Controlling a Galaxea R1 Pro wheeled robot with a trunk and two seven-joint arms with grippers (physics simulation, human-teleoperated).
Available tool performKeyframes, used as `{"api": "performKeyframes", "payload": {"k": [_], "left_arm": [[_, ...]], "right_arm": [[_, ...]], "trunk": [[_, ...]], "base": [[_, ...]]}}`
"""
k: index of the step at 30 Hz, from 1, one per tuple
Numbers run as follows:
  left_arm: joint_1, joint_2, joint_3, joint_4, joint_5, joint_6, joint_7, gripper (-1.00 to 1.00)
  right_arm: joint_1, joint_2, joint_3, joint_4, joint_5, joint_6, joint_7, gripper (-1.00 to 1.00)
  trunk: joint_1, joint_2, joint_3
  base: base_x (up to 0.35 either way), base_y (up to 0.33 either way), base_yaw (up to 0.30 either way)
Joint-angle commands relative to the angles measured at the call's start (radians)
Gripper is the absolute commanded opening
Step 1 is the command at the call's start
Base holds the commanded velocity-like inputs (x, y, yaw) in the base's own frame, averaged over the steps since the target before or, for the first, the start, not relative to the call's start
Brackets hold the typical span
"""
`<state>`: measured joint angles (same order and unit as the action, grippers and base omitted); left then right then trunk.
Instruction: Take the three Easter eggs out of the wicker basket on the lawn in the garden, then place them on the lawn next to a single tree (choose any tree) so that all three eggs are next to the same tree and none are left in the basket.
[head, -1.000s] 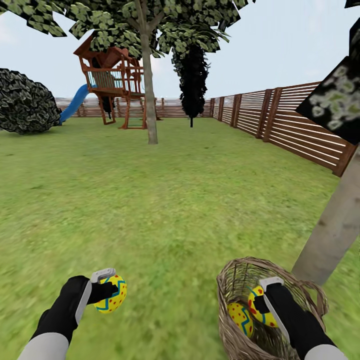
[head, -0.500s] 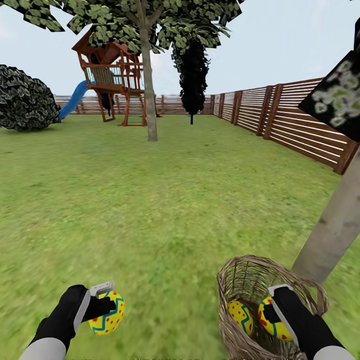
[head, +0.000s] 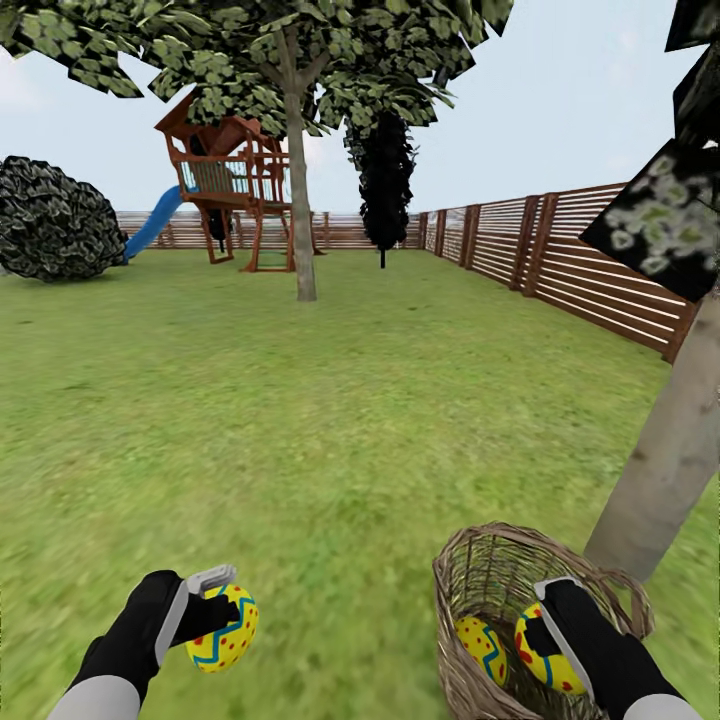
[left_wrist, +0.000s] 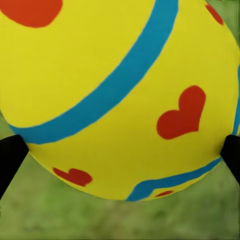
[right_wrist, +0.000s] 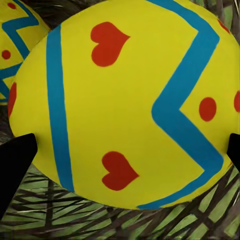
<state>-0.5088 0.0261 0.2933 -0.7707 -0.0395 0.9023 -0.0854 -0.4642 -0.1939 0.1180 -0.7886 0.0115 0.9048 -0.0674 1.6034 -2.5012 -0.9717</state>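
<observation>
Left arm low, reaching forward over lawn; left gripper clamped on 1 egg, held clear of grass. Right arm reaches into wicker basket; right gripper closed around 2nd egg. 3rd egg lies in basket beside it. Eggs yellow, blue zigzags, red hearts and dots. Basket near tree trunk.

Head cam tilted up a bit; right tool w/ egg sank lower in basket.
</observation>
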Motion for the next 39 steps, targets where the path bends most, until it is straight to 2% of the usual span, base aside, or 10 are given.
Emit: {"api": "performKeyframes", "payload": {"k": [1,7,20,24,29,30,33,36,37,39], "left_arm": [[0.000,0.000,0.003,-0.001,-0.005,0.003,-0.007,-1.00],[0.000,-0.005,0.002,-0.001,-0.005,-0.002,-0.006,-1.00],[0.000,-0.014,0.003,-0.003,-0.005,-0.012,-0.004,-1.00],[0.000,-0.032,0.003,0.003,-0.006,-0.032,-0.002,-1.00],[0.000,-0.035,0.001,0.006,-0.007,-0.048,-0.002,-1.00],[0.000,-0.040,0.002,0.009,-0.007,-0.107,-0.001,-1.00],[0.000,-0.054,0.004,0.127,-0.007,-0.418,0.002,-1.00],[0.000,-0.063,0.018,0.167,0.017,-0.601,0.016,-1.00],[0.000,-0.065,0.022,0.179,0.052,-0.710,0.062,-1.00],[0.000,-0.067,0.019,0.225,0.088,-0.791,0.125,-1.00]], "right_arm": [[-0.001,0.000,0.005,0.000,0.001,0.005,-0.003,-1.00],[0.000,0.001,0.005,0.000,0.001,0.005,-0.003,-1.00],[0.000,0.014,0.004,0.000,-0.001,-0.001,-0.002,-1.00],[-0.001,0.013,0.003,0.000,-0.001,-0.001,-0.002,-1.00],[0.000,0.014,0.003,0.000,-0.002,-0.023,-0.002,-1.00],[-0.001,0.014,0.002,0.002,-0.002,-0.087,-0.001,-1.00],[-0.001,0.015,0.002,0.077,-0.002,-0.355,-0.008,-1.00],[-0.001,0.016,-0.004,0.094,-0.003,-0.478,-0.011,-1.00],[-0.001,0.017,-0.004,0.095,-0.003,-0.513,-0.013,-1.00],[-0.001,0.037,-0.004,0.095,0.000,-0.553,-0.022,-1.00]], "trunk": [[-0.001,0.000,0.003],[-0.004,0.003,0.026],[-0.054,0.094,0.067],[-0.069,0.122,0.079],[-0.089,0.157,0.095],[-0.092,0.164,0.098],[-0.104,0.185,0.107],[-0.115,0.206,0.117],[-0.119,0.213,0.120],[-0.127,0.227,0.126]], "base": [[-0.241,0.000,0.000],[-0.220,0.000,0.000],[-0.002,0.000,0.000],[-0.010,-0.001,0.000],[-0.258,-0.099,0.000],[-0.297,-0.116,0.000],[-0.250,-0.106,0.000],[-0.029,-0.015,0.000],[-0.003,-0.002,0.000],[-0.001,0.000,0.000]]}}
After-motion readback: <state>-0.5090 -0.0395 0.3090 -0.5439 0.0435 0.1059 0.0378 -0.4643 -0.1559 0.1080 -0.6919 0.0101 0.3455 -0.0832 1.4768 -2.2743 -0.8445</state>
